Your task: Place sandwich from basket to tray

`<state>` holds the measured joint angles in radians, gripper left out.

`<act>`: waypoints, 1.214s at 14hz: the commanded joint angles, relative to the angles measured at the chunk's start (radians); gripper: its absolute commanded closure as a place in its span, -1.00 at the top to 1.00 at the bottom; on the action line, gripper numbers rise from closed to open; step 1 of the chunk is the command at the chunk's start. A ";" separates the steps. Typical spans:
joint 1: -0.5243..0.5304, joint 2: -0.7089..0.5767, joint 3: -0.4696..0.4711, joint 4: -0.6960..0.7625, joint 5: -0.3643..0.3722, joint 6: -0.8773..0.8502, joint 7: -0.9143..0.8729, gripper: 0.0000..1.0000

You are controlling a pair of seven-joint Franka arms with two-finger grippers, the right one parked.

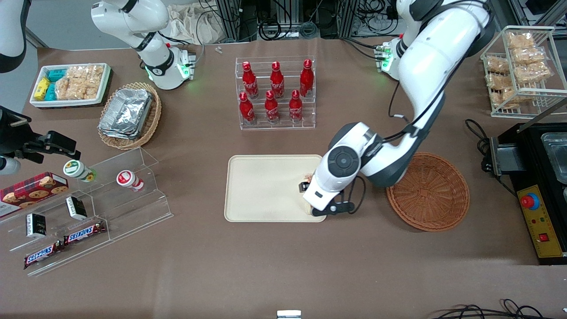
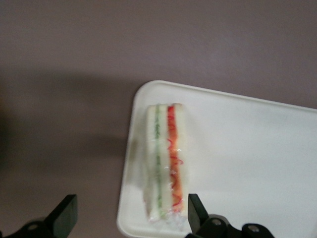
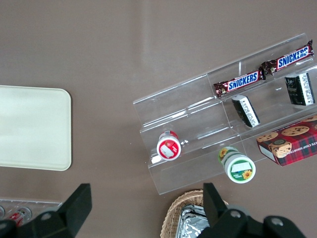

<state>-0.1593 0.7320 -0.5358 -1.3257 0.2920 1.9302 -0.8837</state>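
Note:
The sandwich [image 2: 166, 158], a wedge of white bread with red-orange and green filling, lies on the cream tray [image 2: 247, 148] near one rounded corner. My left gripper [image 2: 131, 201] is open well above it. One finger is above and beside the sandwich's red side and the other is well apart over the brown table. In the front view the gripper [image 1: 306, 189] hangs over the tray [image 1: 261, 186] at the end nearest the round orange-brown basket [image 1: 432, 192], and the arm hides most of the sandwich. The basket holds nothing.
A clear rack of red bottles [image 1: 275, 93] stands farther from the front camera than the tray. An oval basket of foil containers [image 1: 130, 115], a white snack bin [image 1: 71, 84] and a clear snack shelf [image 1: 88, 204] lie toward the parked arm's end. A black box [image 1: 540, 186] stands beside the basket.

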 commanded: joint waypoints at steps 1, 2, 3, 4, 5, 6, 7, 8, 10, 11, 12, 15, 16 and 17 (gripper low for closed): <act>0.107 -0.126 -0.010 0.023 -0.063 -0.164 0.026 1.00; 0.165 -0.179 -0.009 0.020 -0.104 -0.190 0.069 1.00; 0.235 -0.222 -0.013 0.013 -0.137 -0.218 0.136 1.00; 0.288 -0.267 -0.013 0.011 -0.169 -0.277 0.213 1.00; 0.325 -0.298 -0.012 0.007 -0.177 -0.328 0.270 1.00; 0.349 -0.333 -0.009 -0.016 -0.175 -0.355 0.319 1.00; 0.366 -0.377 -0.004 -0.061 -0.177 -0.356 0.369 1.00; 0.372 -0.429 0.029 -0.113 -0.180 -0.350 0.424 1.00; 0.348 -0.512 0.103 -0.214 -0.201 -0.309 0.492 1.00; 0.343 -0.561 0.138 -0.274 -0.226 -0.281 0.549 1.00; 0.319 -0.616 0.186 -0.335 -0.259 -0.257 0.621 1.00; 0.128 -0.758 0.413 -0.519 -0.284 -0.157 0.699 1.00; 0.121 -0.779 0.425 -0.549 -0.283 -0.148 0.733 1.00; 0.124 -0.783 0.425 -0.549 -0.283 -0.160 0.770 1.00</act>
<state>-0.0063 0.0304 -0.1468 -1.7771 0.0264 1.7378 -0.1779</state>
